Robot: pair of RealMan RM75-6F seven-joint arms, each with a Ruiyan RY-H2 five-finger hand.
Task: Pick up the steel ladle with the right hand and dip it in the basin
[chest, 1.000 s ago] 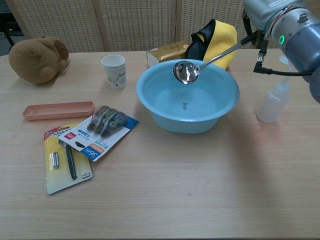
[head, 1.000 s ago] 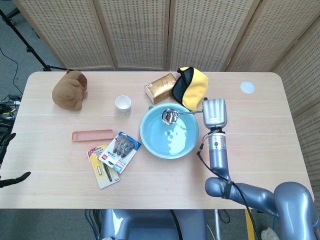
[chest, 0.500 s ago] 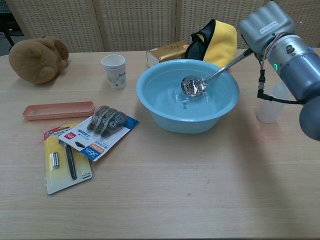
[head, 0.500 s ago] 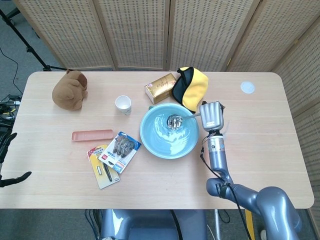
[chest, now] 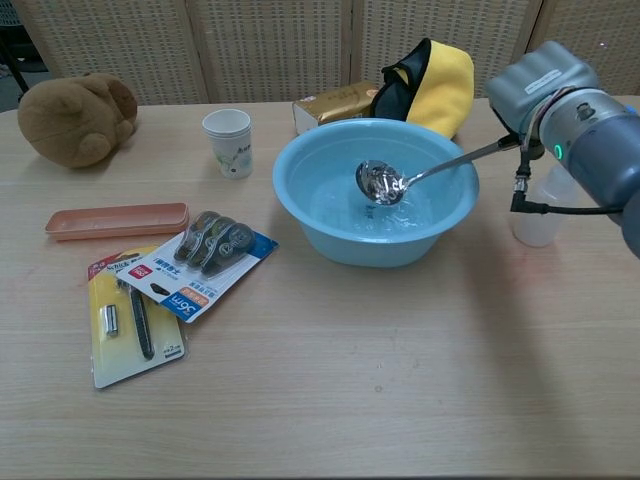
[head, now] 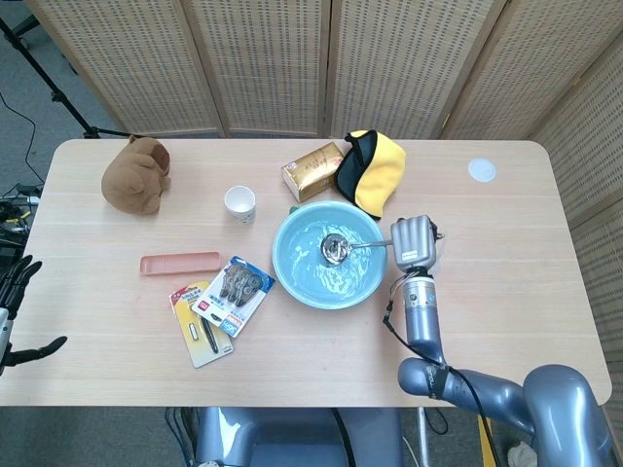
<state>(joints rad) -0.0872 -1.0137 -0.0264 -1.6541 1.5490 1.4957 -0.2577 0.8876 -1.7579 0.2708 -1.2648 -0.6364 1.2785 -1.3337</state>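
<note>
Chest view showed a pale wooden table [chest: 400, 400], and nearest the camera on the left lay a yellow card pack of small tools [chest: 132, 325], partly overlapped by a blue-edged pack of correction tapes [chest: 198, 258]. Just behind these lay a long shallow pink tray [chest: 116, 219]. At the middle of the table sat a light blue basin [chest: 375, 190] with water in it. The steel ladle [chest: 381, 183] had its bowl down inside the basin at the water, and its handle slanted up and out over the basin's right rim. The right hand [chest: 540, 85] gripped the end of that handle, its fingers closed around it, beside the basin's right edge. A small translucent bottle [chest: 541, 208] stood just behind the right arm, partly hidden by it. Farther back, a white paper cup [chest: 229, 142] stood left of the basin, and a brown plush toy [chest: 78, 118] rested near the far left edge. Behind the basin lay a gold box [chest: 335, 103] and, touching it on the right, a yellow and black cloth pouch [chest: 437, 80]. In the head view, the left hand [head: 14, 316] showed only as dark fingers, spread apart and holding nothing, at the left edge of the picture, off the table. A folding wicker screen [head: 321, 58] stood behind the table.
</note>
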